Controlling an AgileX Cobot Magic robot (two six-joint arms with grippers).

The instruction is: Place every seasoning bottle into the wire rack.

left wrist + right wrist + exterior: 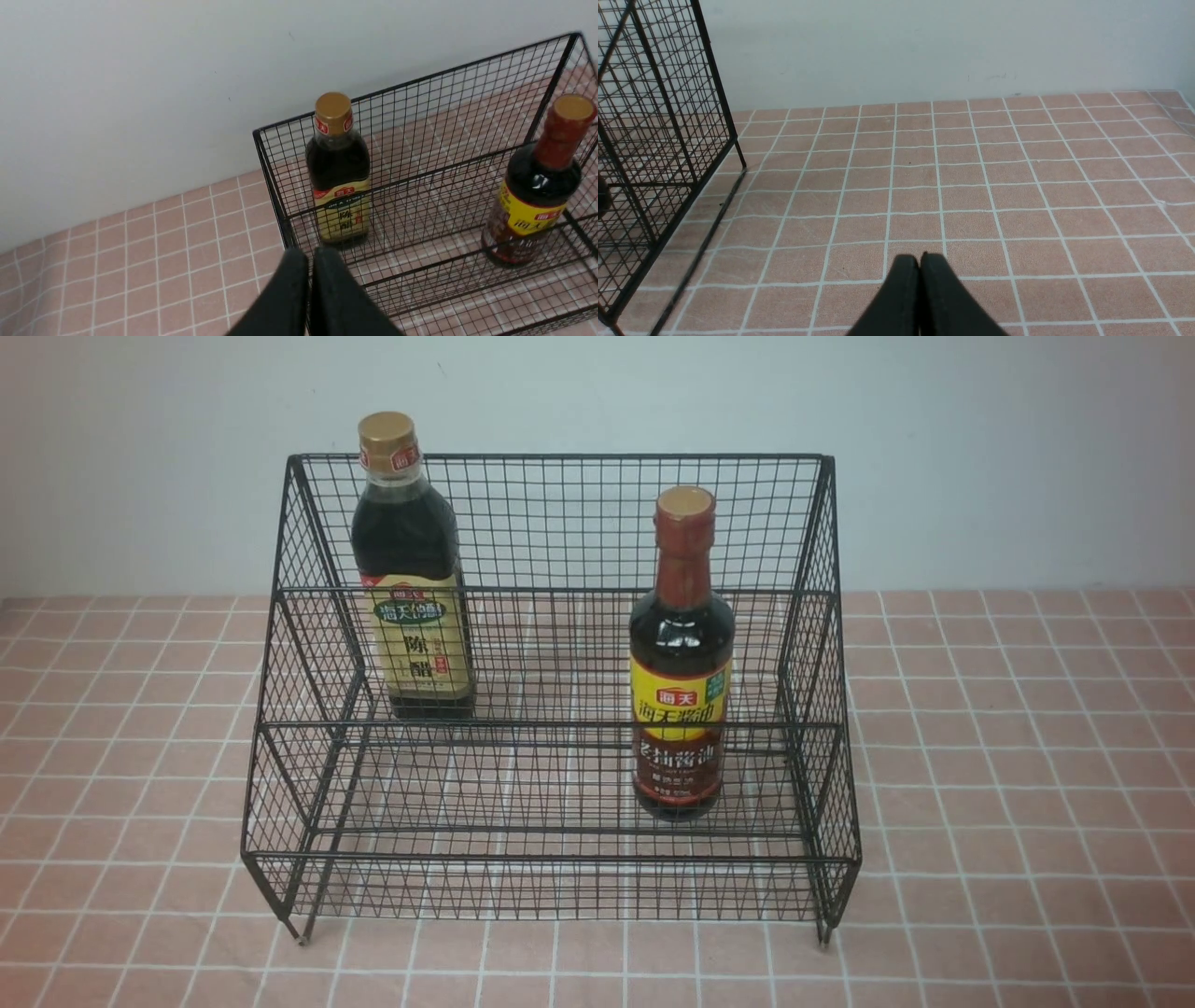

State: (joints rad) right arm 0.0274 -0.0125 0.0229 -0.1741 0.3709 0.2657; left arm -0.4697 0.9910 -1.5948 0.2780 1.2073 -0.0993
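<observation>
Pressing its black fingers together on nothing, the left tool [310,261] is held high up in front of the wire rack [551,523]. The right tool [920,268] is likewise closed and empty, over the tiled table [1017,186]. The gold-capped bottle [411,579] is seen upright on the upper tier, the brown-necked bottle [680,663] upright on the lower tier.

The front camera looks down and forward at the whole wire rack [551,691] on the pink tabletop [1008,784]. The left wrist camera sits well back, in front of and above the rack, and sees both bottles too. The right wrist camera looks low across the tabletop toward the wall [924,46], catching only the rack's side.
</observation>
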